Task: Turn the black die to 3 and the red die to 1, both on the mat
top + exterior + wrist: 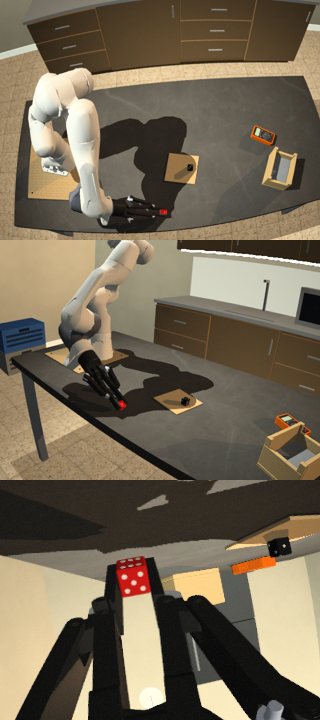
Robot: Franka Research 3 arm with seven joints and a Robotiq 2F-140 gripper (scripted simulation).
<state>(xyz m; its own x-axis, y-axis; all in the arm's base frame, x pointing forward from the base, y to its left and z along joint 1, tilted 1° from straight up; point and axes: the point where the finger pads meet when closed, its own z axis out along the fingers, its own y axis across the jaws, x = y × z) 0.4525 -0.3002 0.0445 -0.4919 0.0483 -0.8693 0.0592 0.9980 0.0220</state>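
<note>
The mat (177, 169) (171, 401) (300, 525) lies on the table (219, 111) (206, 426), with the black die (190, 167) (185, 401) (279, 547) fully on it, near the side facing the crate (269, 167) (280, 461). Its top number is too small to read surely. Off the mat, toward the table's long edge away from the cabinets (144, 33) (240, 343), the gripper (162, 211) (121, 404) (133, 575) is closed around the red die (163, 211) (122, 405) (133, 578), pinching it at the fingertips. In the wrist view, the die's broad visible face shows five and the adjoining one six. The multimeter (262, 135) (292, 423) (254, 565) and crate stand well apart from the mat, on the side opposite the robot's base. The yellow die is hidden in the top and exterior views.
</note>
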